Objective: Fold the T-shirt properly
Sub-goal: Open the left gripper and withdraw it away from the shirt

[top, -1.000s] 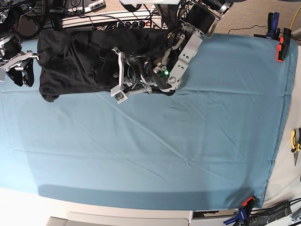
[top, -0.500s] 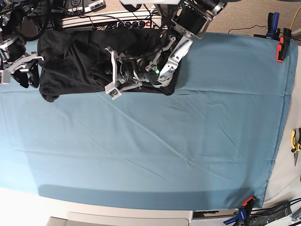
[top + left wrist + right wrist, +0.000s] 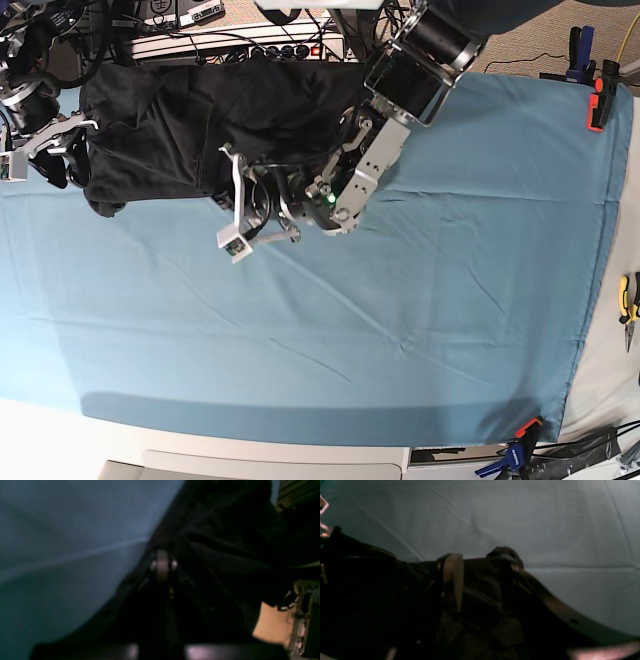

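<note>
The clenched left fingers [image 3: 163, 566] are empty, above the T-shirt's front edge near the middle of the far side of the tabletop [image 3: 600, 400]. The right fingers [image 3: 480, 580] stand apart with nothing between them, above the shirt's corner near the far left corner.

The fold looks only partly done, in my judgement. The shirt lies as 1 long, wrinkled dark band along the far edge, not yet a neat packet, so at least 1 more fold and some smoothing are left.

A teal sheet [image 3: 400, 300] covers the rest of the tabletop and is creased. Clamps [image 3: 596, 100] hold it at the right corners. Cables and a power strip [image 3: 240, 40] lie just behind the shirt and could catch it. Pliers [image 3: 628, 305] lie at the right edge, well apart.
</note>
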You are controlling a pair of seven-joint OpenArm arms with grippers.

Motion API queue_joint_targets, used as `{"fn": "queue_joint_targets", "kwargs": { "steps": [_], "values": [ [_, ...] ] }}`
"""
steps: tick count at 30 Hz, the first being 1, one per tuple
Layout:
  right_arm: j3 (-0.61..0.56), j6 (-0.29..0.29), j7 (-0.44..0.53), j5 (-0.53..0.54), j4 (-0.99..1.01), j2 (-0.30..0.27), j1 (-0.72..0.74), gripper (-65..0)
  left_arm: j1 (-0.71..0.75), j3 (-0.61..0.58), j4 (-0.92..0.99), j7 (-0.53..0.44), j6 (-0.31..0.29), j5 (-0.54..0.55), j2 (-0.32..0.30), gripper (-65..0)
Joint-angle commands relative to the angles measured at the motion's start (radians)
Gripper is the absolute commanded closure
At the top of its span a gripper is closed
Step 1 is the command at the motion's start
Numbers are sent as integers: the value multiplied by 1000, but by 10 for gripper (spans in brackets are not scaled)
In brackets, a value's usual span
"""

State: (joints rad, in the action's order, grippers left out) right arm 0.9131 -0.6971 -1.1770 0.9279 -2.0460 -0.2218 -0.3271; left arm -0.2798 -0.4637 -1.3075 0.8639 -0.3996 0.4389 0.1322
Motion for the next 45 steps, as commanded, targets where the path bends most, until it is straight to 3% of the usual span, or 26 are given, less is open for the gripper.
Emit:
{"fn": "queue_joint_targets", "kwargs": {
  "steps": [1, 6, 10, 17, 20, 27, 33, 39, 42, 45],
  "values": [
    [4, -1, 27, 17, -14, -19, 0, -244, -28, 2, -16, -8, -1, 18, 25, 0],
    [4, -1, 27, 17, -14, -19, 0, -244, -69, 2, -27, 139, -1, 26, 25, 0],
    [4, -1, 27, 17, -14, -19, 0, -244, -119, 2, -66, 287, -20, 104, 25, 0],
    [4, -1, 14, 18, -14, -19, 0, -244, -130, 2, -82, 369, -20, 130, 25, 0],
    [1, -1, -29, 65, -14, -19, -9, -245, -131, 3, -87, 371, -20, 119, 5, 0],
    [-98, -1, -114, 196, -15, -19, -95, -245, -136, 67, -133, 369, -8, 64, -140, 0],
    [-230, -1, -180, 295, -15, -10, -223, -245, -133, 225, -159, 372, -10, 137, -285, 0],
    [-299, -1, -206, 341, -15, 69, -363, -251, -129, 345, -169, 388, -71, 252, -438, 0],
    [-324, -1, -204, 367, -15, 120, -417, -313, -126, 387, -169, 394, -73, 278, -497, -18],
    [-353, -1, -196, 366, -15, 160, -438, -318, -127, 415, -169, 393, -97, 306, -549, -27]
  ]
}}
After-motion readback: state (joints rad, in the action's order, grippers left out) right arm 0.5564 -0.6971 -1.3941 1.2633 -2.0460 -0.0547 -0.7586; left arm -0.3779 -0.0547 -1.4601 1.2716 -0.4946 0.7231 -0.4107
